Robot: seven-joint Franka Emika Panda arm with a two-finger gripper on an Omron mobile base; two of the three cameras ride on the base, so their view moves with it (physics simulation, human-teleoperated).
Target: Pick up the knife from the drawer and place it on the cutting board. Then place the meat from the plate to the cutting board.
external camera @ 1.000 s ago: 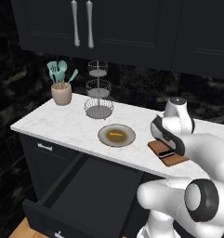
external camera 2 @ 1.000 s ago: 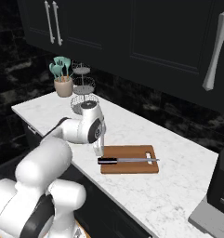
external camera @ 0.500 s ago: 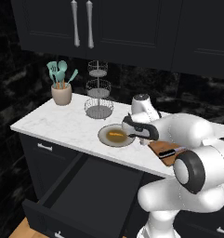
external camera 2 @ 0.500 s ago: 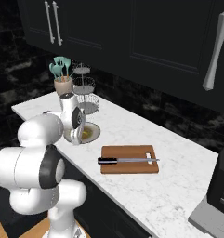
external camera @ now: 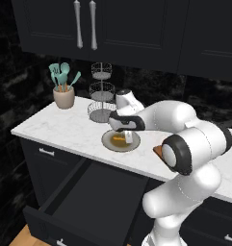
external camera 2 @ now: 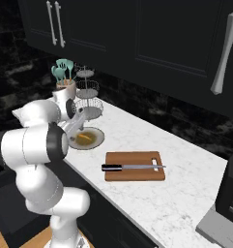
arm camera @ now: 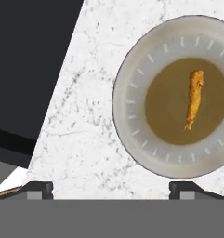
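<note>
Two-finger gripper (arm camera: pixel 111 188), fingers spread wide and empty, is hovering above the round grey-beige plate (arm camera: pixel 132 139); small orange-brown meat strip (arm camera: pixel 194 99) is looking light, likely soft—pinch mid-length.

Veined white marble counter (arm camera: pixel 81 116), matt wooden cutting board (external camera 2: pixel 137 173), glossy glazed plate (arm camera: pixel 132 111), rough-crusted meat (arm camera: pixel 194 98).

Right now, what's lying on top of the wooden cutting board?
Just the knife lies on the cutting board, lengthwise and flat. The meat is on the plate. The board under the knife is visible.
</note>
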